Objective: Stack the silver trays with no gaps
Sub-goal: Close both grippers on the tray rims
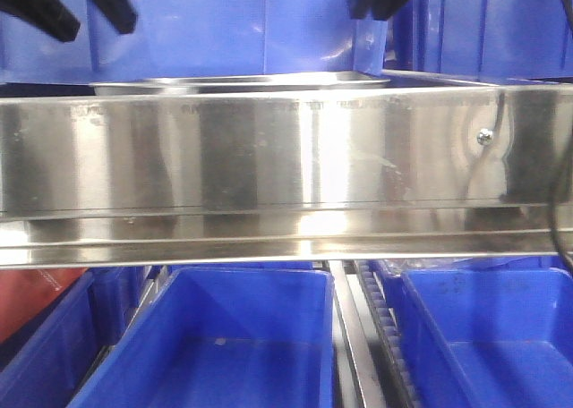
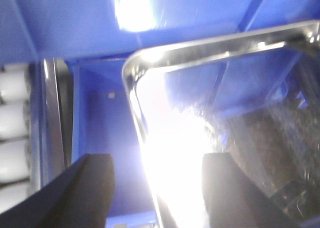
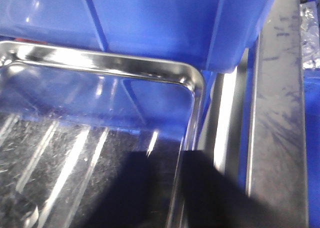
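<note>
Stainless and shiny: silver tray [image 1: 242, 83] up behind the steel shelf panel [image 1: 269, 157], blue bin [image 1: 233, 23] at its back, steel rack rail [image 1: 439, 75] just right of it. Left gripper [image 2: 157, 188] fingers spread, straddling the tray's left rim. Right gripper [image 3: 210, 188] at the tray's right corner; cannot tell whether fingers parted or closed

Setting: industrial storeroom or warehouse racking. Evidence: blue plastic bins [image 1: 242, 345] in rows, some behind the left gripper [image 2: 157, 160] and more on the level below it; brushed-steel shelf panel [image 1: 269, 157] with screw [image 1: 484, 137], beneath the gripper; white rollers [image 2: 12, 123] just outside one finger; toothed metal track [image 1: 385, 327] between the lower bins.
</note>
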Robot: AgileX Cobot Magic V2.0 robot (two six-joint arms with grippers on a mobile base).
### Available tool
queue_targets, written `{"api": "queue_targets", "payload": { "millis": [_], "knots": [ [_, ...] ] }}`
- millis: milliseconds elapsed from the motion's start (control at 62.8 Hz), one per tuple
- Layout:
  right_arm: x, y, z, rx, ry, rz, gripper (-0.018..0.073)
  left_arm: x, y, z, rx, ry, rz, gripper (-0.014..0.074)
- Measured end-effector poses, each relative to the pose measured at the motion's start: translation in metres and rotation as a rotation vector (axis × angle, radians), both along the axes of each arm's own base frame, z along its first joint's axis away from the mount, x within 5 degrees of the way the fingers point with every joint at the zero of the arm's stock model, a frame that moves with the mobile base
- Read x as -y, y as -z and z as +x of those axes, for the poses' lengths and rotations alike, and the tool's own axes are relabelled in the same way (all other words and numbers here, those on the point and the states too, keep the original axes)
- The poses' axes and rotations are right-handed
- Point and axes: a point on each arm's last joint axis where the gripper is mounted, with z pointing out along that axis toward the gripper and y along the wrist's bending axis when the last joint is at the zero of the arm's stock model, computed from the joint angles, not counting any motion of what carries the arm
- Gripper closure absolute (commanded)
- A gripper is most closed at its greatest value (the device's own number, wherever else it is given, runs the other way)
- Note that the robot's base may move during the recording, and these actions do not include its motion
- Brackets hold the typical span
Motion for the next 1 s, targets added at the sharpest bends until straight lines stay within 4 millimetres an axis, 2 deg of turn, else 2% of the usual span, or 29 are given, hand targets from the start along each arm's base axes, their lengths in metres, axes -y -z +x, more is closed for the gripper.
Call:
{"api": "queue_targets", "payload": {
  "millis": [32, 80, 271, 669, 1004],
  "knots": [
    [0.0, 0.001, 0.001, -0.007, 0.0, -0.005, 0.0266, 0.001, 0.002, 0.001, -0.004, 0.0, 0.001, 0.0277],
    [-0.001, 0.004, 0.002, -0.024, 0.0, -0.015, 0.0267, 0.001, 0.001, 0.004, -0.002, 0.0, 0.002, 0.0277],
    [-0.001, 0.014, 0.004, -0.077, 0.004, -0.045, 0.0367, 0.006, 0.011, 0.017, -0.041, 0.001, 0.019, 0.0277],
    [-0.002, 0.022, 0.006, -0.114, 0.006, -0.068, 0.0368, 0.012, 0.03, 0.034, -0.163, -0.02, 0.051, 0.0277],
    [-0.006, 0.04, 0.014, -0.153, 0.004, -0.091, 0.0368, 0.01, 0.032, 0.037, -0.171, -0.041, 0.047, 0.0277]
  ]
}}
